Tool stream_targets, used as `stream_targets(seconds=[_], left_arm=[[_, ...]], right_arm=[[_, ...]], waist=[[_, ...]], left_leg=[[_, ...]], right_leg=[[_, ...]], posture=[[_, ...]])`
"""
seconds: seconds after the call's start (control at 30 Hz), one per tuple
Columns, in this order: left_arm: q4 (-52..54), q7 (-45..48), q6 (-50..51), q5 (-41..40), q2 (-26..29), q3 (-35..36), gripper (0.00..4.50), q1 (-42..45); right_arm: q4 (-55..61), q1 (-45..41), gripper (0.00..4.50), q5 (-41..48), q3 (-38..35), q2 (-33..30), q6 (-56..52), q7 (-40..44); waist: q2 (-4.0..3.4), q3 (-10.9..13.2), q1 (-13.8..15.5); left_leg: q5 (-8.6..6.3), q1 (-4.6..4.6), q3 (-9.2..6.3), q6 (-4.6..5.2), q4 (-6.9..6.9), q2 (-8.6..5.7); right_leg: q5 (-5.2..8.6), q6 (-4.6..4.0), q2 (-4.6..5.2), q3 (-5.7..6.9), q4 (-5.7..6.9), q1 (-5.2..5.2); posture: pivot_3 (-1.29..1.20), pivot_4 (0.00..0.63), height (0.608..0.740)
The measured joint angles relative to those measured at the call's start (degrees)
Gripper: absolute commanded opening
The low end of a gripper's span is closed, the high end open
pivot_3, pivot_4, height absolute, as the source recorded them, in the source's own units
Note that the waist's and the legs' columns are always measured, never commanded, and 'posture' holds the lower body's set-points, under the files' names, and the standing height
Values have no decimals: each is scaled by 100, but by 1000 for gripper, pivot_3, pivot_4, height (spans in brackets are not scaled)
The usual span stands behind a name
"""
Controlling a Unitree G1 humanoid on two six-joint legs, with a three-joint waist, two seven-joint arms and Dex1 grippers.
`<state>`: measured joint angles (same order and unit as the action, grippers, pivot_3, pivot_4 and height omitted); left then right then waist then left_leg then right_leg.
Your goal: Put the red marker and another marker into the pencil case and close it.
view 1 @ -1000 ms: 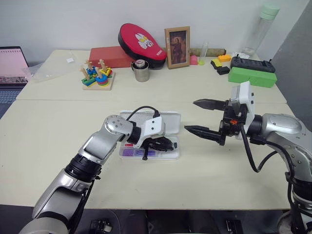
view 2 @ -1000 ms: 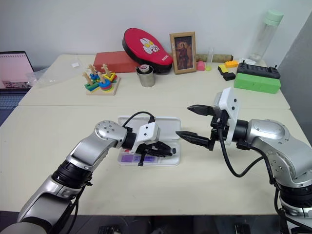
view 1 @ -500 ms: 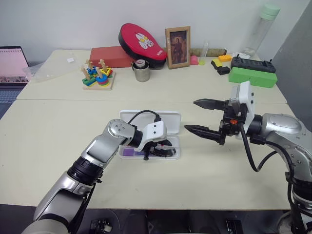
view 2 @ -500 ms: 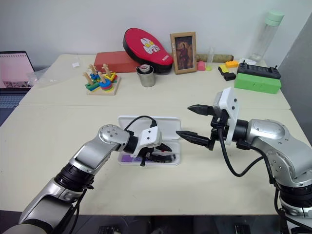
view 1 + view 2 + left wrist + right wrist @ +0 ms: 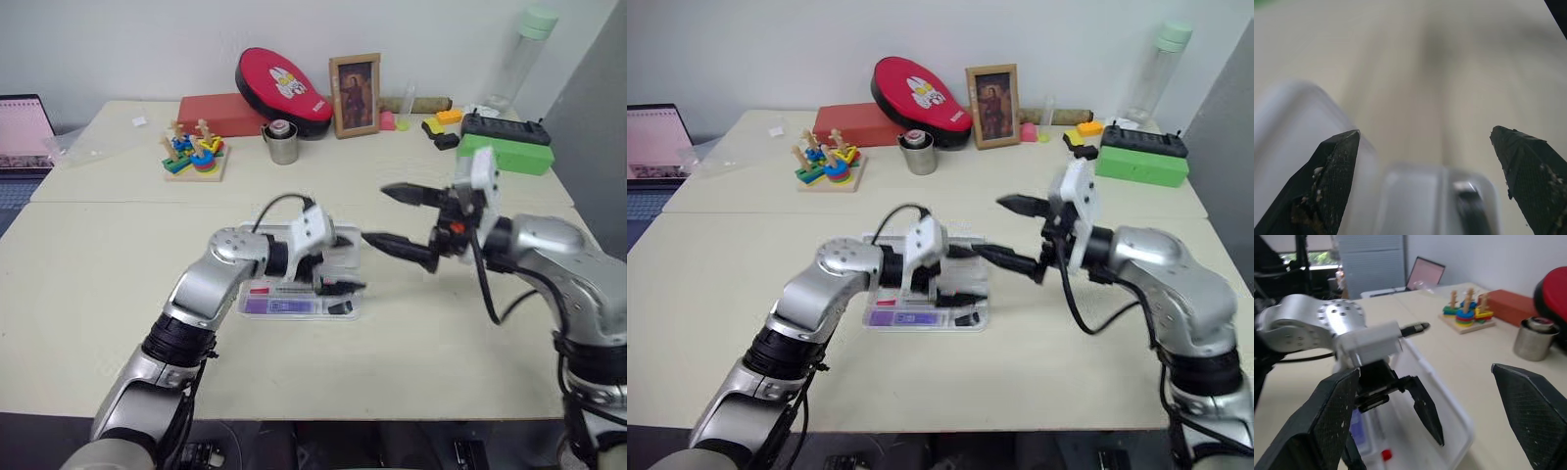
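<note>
The pencil case (image 5: pixel 299 316) stood open near the centre of the table, with its lid (image 5: pixel 345 249) laid flat at 12 o'clock of the tray. The tray held the red marker (image 5: pixel 263 291) along its far side and the lilac highlighter (image 5: pixel 270 306) at 6 o'clock of it, both toward the 9 o'clock end. A small black object (image 5: pixel 338 307) lay at the 3 o'clock end. Both required items therefore appeared loaded, and closing was judged the remaining step. The left gripper (image 5: pixel 1424 131) hung spread wide and empty just above the tray, its lower finger over the 3 o'clock end. The right gripper (image 5: pixel 374 212) was also wide and empty at 2 o'clock of the case, near the lid's end. Hazard one: swinging the lid with the left gripper above the tray would jam the lid against its fingers. Hazard two: the light case was unrestrained, so a sideways push from the right gripper could slide it instead of turning the hinge. Hazard three: a riding-up marker could stop the lid latching.
</note>
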<state>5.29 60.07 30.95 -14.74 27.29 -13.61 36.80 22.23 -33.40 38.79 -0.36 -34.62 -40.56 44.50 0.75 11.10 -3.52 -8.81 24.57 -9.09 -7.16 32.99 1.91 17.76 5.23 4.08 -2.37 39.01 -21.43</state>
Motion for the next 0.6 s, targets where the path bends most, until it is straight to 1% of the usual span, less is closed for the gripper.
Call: stream_targets(seconds=[0.03,0.07,0.13,0.27,0.3,0.37,0.4,0.47,0.5,0.6], left_arm=[[187,-161,97,-124,42,295,4472,-35],[377,-422,348,-297,48,695,4472,-200],[797,-754,678,-585,75,1263,4472,-410],[1488,-1201,1127,-1026,290,2016,4472,-749],[1675,-1316,1216,-1138,326,2240,4500,-951],[1944,-1521,1281,-1273,351,2633,4500,-1340],[2035,-1620,1285,-1329,371,2791,4500,-1490],[2225,-1756,1287,-1422,473,3095,4500,-1783],[2289,-1807,1282,-1455,525,3210,4500,-1902],[2320,-1894,1196,-1461,638,3393,4500,-2117]], right_arm=[[-151,-92,4500,-103,82,42,54,-10],[-545,-385,4500,-243,192,253,160,-18],[-1131,-803,4500,-456,288,447,310,-17],[-1889,-1277,4500,-811,428,727,536,41],[-2136,-1409,4146,-894,493,848,580,49],[-2579,-1635,3809,-1114,646,1020,678,53],[-2806,-1736,3489,-1232,718,1099,750,54],[-3251,-1931,3047,-1514,894,1295,872,33],[-3445,-2004,2773,-1645,980,1388,937,6],[-4049,-2188,2171,-2091,1213,1697,1167,-107]], waist=[[-1,0,19],[-1,0,-51],[-1,0,-99],[-1,0,-111],[-1,0,-117],[-1,0,-132],[-1,0,-128],[-1,0,-129],[-1,0,-130],[-1,0,-110]], left_leg=[[0,0,1,0,-1,0],[0,0,4,0,-1,0],[0,-1,-2,-1,-4,0],[0,0,-1,0,-3,0],[0,-1,-1,0,-3,0],[0,-3,-2,-1,-5,0],[1,-3,-2,-1,-6,0],[1,-5,-1,-1,-5,0],[1,-5,-1,-1,-6,0],[1,-5,-1,-1,-6,0]], right_leg=[[0,0,0,0,-3,2],[-1,-1,0,-5,-2,-2],[0,-1,0,0,1,-2],[-1,-1,0,0,-3,2],[-1,-1,0,-1,-2,1],[-1,-2,0,0,1,-1],[-1,-2,0,1,3,-2],[-1,-2,0,-1,4,-1],[-1,-2,0,-1,4,-1],[-1,-2,0,0,3,0]], posture=[[0,150,740],[0,150,740],[0,150,740],[0,150,740],[0,150,740],[0,150,740],[0,150,740],[0,150,740],[0,150,740],[0,150,740]])
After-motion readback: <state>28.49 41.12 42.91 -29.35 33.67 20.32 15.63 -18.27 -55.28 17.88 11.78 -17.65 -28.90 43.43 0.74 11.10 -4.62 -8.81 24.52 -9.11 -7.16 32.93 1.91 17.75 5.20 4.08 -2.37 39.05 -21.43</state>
